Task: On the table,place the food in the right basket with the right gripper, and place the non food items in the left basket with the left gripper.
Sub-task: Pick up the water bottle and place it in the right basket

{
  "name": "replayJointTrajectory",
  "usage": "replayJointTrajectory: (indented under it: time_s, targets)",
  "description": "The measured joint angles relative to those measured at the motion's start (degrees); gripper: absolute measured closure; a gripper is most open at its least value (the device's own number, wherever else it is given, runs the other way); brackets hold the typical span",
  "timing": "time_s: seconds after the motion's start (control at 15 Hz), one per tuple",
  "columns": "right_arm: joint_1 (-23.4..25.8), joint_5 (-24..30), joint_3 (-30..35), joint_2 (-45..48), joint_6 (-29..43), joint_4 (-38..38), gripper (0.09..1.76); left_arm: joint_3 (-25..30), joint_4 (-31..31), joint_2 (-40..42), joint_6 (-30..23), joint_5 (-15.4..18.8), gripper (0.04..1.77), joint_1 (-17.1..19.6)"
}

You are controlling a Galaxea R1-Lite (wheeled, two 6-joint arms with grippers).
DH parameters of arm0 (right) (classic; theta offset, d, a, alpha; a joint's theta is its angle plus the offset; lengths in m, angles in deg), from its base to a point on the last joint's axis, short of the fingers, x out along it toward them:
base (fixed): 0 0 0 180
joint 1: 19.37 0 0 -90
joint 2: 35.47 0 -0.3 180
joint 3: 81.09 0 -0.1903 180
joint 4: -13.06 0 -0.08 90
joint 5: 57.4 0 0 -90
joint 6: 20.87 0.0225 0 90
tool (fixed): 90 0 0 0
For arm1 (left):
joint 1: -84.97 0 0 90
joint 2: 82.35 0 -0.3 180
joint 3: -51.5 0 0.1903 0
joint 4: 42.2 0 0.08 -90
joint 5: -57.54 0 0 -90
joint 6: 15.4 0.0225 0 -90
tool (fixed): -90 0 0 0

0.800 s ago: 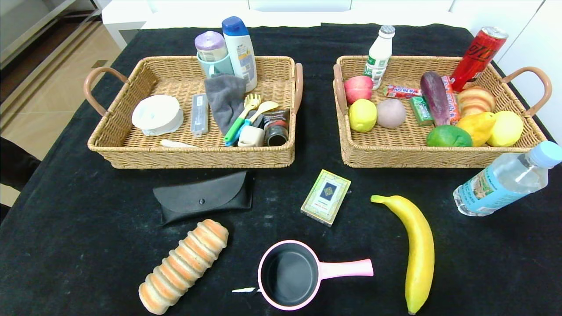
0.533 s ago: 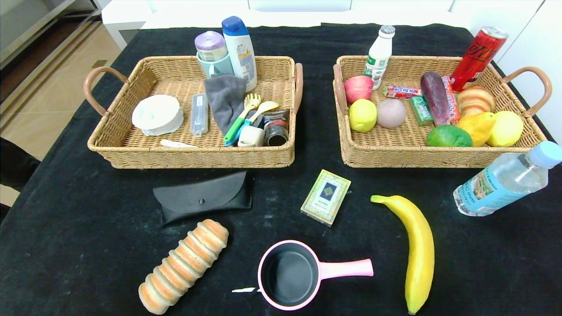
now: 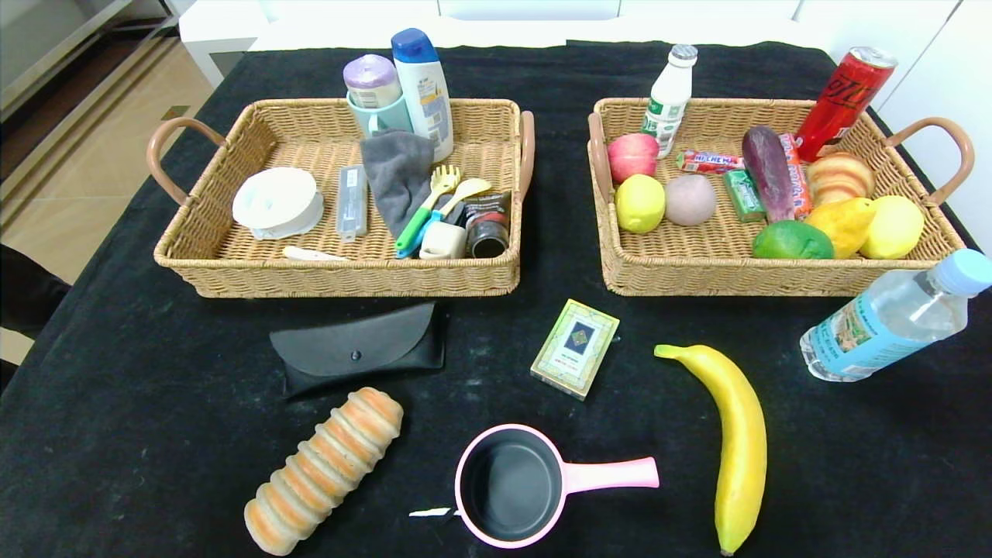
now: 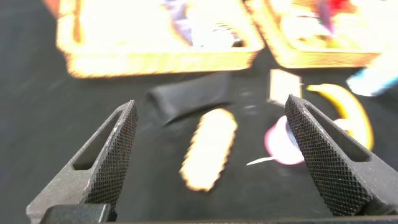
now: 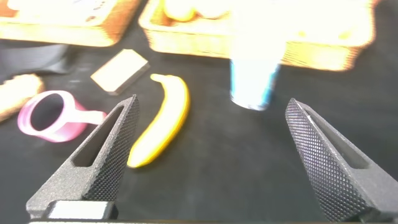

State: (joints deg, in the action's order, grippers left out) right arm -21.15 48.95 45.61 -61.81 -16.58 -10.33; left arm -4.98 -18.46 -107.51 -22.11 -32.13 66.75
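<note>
Nothing is sorted yet: both our left tool and right tool hang spread and empty; next, the right drops onto the banana at five o'clock.

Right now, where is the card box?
In the head view, the green-and-cream card box lies flat on the black table near the middle, just in front of the gap between the two baskets, with the glasses case to its left and the banana to its right.

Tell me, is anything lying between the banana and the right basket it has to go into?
Nothing visible does. The banana lies on the black table in front of the right basket, with only bare cloth between them. The water bottle lies off to the side, out of that path.
</note>
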Motion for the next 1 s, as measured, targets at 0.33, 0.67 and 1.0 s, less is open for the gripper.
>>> replayJointTrajectory:
  time_s: [0.33, 0.67, 1.0]
  targets:
    - [-3.6, 7.6, -5.9, -9.8, 0.0, 0.0, 0.14, -4.3, -0.5, -11.7, 3.6, 2.5, 0.09, -9.2]
    - [-16.2, 5.7, -8.0, -16.5, 0.6, 0.1, 0.14, -6.7, -1.5, -21.9, 4.1, 6.4, 0.09, -14.7]
    - [-19.2, 5.6, -8.2, -19.9, 0.6, 0.2, 0.14, -7.7, -6.6, -29.6, 7.4, 6.5, 0.09, -15.9]
